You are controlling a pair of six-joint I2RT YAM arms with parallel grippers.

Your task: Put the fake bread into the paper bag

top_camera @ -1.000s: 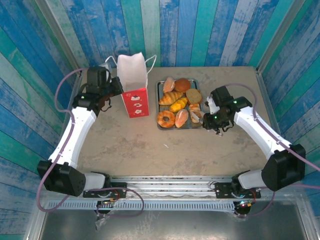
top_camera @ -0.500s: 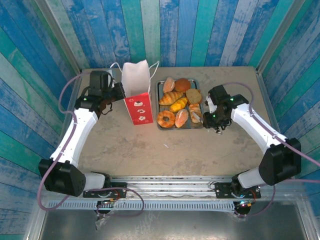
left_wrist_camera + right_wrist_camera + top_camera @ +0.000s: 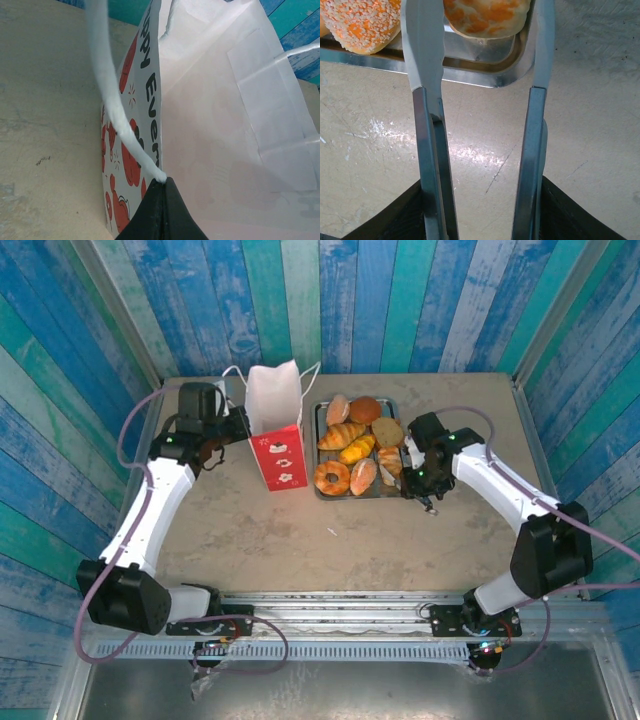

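Note:
The paper bag (image 3: 276,426) stands upright left of the tray, white above and red below. My left gripper (image 3: 236,426) is shut on its white cord handle (image 3: 113,102) at the bag's left edge (image 3: 165,183). Several pieces of fake bread (image 3: 342,436) lie on the grey tray (image 3: 316,452), among them a ring donut (image 3: 331,477) and round buns (image 3: 365,408). My right gripper (image 3: 418,476) is holding metal tongs (image 3: 426,125), whose two arms stand apart. Their tips reach over the tray's corner (image 3: 470,75), either side of an oblong roll (image 3: 485,14); a sugared roll (image 3: 362,25) lies beside it.
Bare beige tabletop (image 3: 300,540) stretches in front of the bag and tray. Blue plank walls (image 3: 400,300) close in the back and both sides. A small white scrap (image 3: 330,532) lies on the table in front of the tray.
My right gripper has come down slightly at the tray's near right corner, and the tong arms have spread wider. The left gripper shifted the bag slightly right a second ago, then stayed still.

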